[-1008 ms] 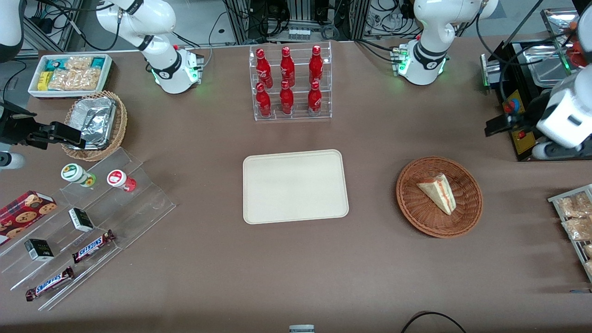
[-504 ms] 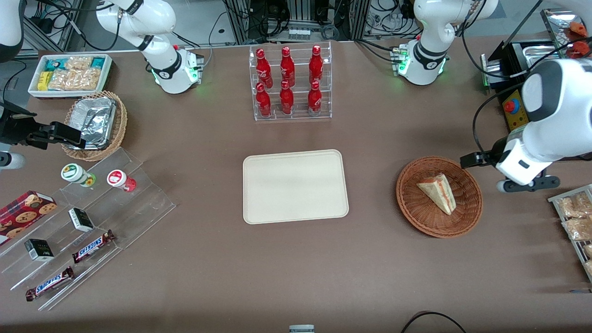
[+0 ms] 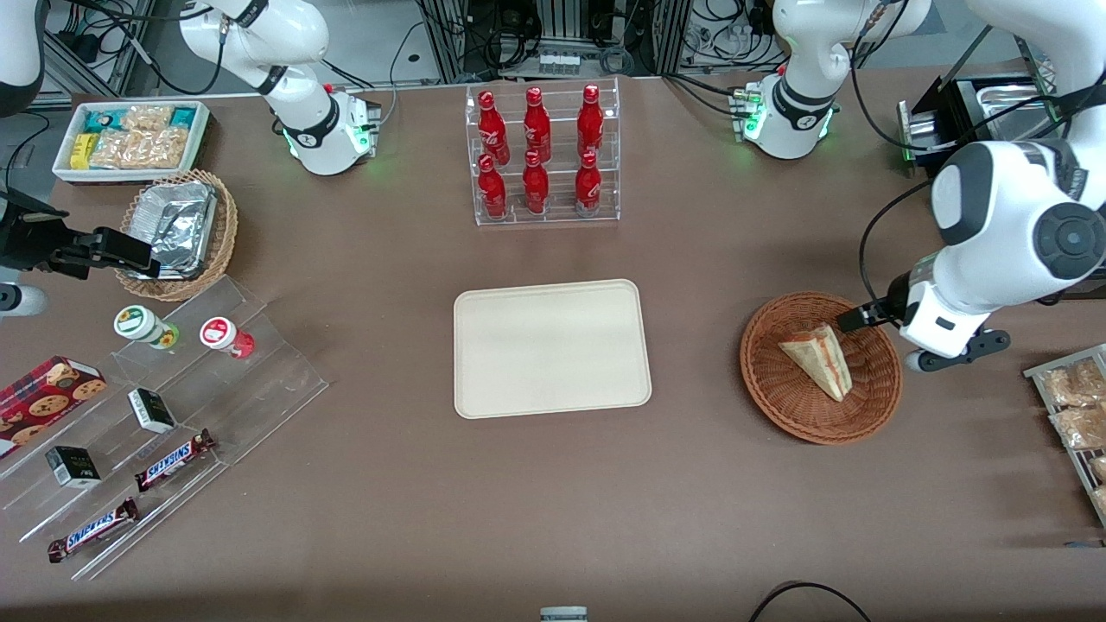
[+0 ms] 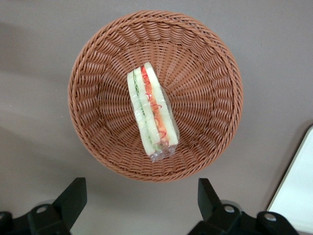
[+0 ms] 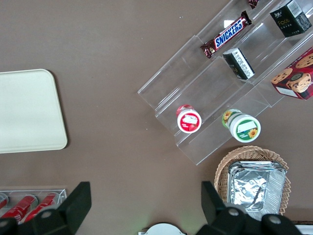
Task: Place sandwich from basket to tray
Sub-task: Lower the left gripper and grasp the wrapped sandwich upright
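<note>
The sandwich (image 3: 816, 361), a pale bread wedge with red-orange filling in clear wrap, lies in the round reddish-brown wicker basket (image 3: 778, 406) toward the working arm's end of the table. The left gripper (image 3: 864, 318) hovers over the basket's rim, beside the sandwich and apart from it, open and empty. In the left wrist view the sandwich (image 4: 151, 117) lies in the middle of the basket (image 4: 98, 73), and the open gripper (image 4: 140, 200) has its dark fingertips (image 4: 73, 193) spread over bare table just outside the rim. The cream tray (image 3: 551, 347) lies empty at the table's middle; its corner shows in the wrist view (image 4: 298, 186).
A clear rack of red bottles (image 3: 543, 155) stands farther from the front camera than the tray. A rack of packaged snacks (image 3: 1076, 415) and a black machine (image 3: 959, 147) are at the working arm's end. Acrylic shelves with candy (image 3: 155, 415) stand toward the parked arm's end.
The left arm has swung in from the working arm's end of the table, bringing its gripper over the basket's rim. The sandwich, basket and tray have not moved.
</note>
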### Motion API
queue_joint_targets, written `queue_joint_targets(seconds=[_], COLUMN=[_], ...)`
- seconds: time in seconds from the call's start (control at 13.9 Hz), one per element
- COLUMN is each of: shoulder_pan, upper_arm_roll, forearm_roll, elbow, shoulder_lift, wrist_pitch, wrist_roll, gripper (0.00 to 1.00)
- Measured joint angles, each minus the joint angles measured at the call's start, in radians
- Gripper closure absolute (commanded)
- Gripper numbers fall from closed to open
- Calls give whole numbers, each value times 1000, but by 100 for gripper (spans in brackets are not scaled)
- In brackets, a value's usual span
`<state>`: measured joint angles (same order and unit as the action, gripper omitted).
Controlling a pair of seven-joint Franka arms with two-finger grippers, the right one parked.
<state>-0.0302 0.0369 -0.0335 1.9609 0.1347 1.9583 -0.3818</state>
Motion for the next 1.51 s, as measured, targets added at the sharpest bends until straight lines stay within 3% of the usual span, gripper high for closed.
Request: queue_joint_targets(seconds=[0.5, 1.22, 1.3, 1.37, 1.44, 1.51], shoulder_pan=[-4, -30, -30, -30, -30, -30], upper_arm_roll=[0, 2, 2, 2, 2, 2], forearm_roll=[0, 0, 0, 0, 0, 0], elbow=[158, 212, 213, 213, 213, 215], shoulder_lift=[2, 129, 140, 148, 153, 156], wrist_pitch=[270, 442, 445, 447, 447, 447], wrist_roll=[-333, -390, -390, -390, -390, -390], gripper=[0, 0, 9, 52, 86, 100])
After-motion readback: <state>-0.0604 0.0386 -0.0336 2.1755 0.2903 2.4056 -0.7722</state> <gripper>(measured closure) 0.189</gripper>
